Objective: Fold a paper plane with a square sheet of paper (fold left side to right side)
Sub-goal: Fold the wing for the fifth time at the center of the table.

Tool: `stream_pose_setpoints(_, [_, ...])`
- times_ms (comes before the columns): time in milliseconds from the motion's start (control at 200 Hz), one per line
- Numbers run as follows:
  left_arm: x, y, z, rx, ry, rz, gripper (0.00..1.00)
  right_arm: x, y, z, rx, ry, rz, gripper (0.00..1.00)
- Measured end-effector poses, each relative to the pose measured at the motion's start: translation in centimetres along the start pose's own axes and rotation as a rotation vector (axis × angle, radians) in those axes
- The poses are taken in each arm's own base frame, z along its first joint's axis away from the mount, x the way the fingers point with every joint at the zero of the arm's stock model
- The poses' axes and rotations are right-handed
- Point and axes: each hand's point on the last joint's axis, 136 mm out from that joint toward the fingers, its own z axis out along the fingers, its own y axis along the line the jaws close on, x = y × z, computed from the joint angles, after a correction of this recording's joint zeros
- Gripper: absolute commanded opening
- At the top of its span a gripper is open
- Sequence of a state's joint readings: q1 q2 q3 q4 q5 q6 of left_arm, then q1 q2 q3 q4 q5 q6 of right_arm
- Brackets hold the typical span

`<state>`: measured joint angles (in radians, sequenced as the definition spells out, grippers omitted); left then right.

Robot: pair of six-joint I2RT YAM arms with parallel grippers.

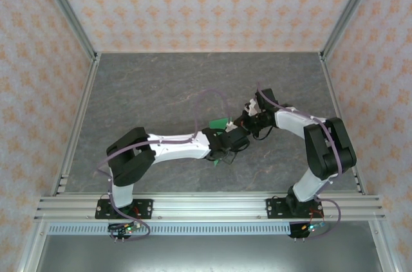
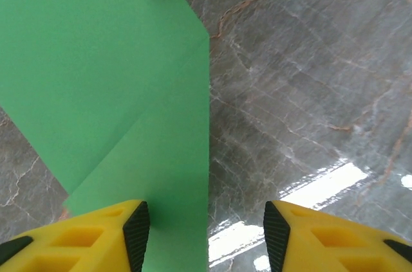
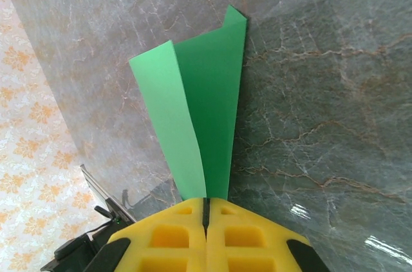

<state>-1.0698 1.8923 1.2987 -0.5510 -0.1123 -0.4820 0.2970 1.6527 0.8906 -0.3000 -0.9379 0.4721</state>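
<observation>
A: Green paper sheet (image 3: 206, 111), part-folded, near middle of desk (image 1: 161, 85), well clear of every edge. Thin, light, limp; creases easily, likely to slide on polished stone.
B: Right hand (image 3: 206, 211) clamped shut on narrow tip, two flaps fanning up from the pinch. Left hand (image 2: 206, 236) half open, nothing held, one finger (image 2: 96, 240) over the flat layers.
A: Best taken by an edge or corner, gently; likely to buckle otherwise.
B: Grey marbled top, glossy, glare patches. Orange-patterned walls (image 1: 193, 2), aluminium frame (image 1: 66, 8).
</observation>
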Motion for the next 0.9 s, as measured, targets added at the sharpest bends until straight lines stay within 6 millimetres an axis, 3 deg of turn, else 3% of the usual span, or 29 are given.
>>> stream_pose_setpoints(240, [1.0,0.8,1.8,-0.091,0.054,0.015,0.37,0.0,-0.3,0.1,0.011,0.003,0.008,0.00])
stream_pose_setpoints(475, [1.5,1.1,2.0,-0.110,0.076,0.018,0.30,0.0,-0.3,0.2,0.015,0.006,0.011,0.00])
stream_pose_setpoints(901, [1.5,0.8,2.3,-0.105,0.084,0.019,0.27,0.0,-1.3,0.6,0.050,0.011,0.031,0.00])
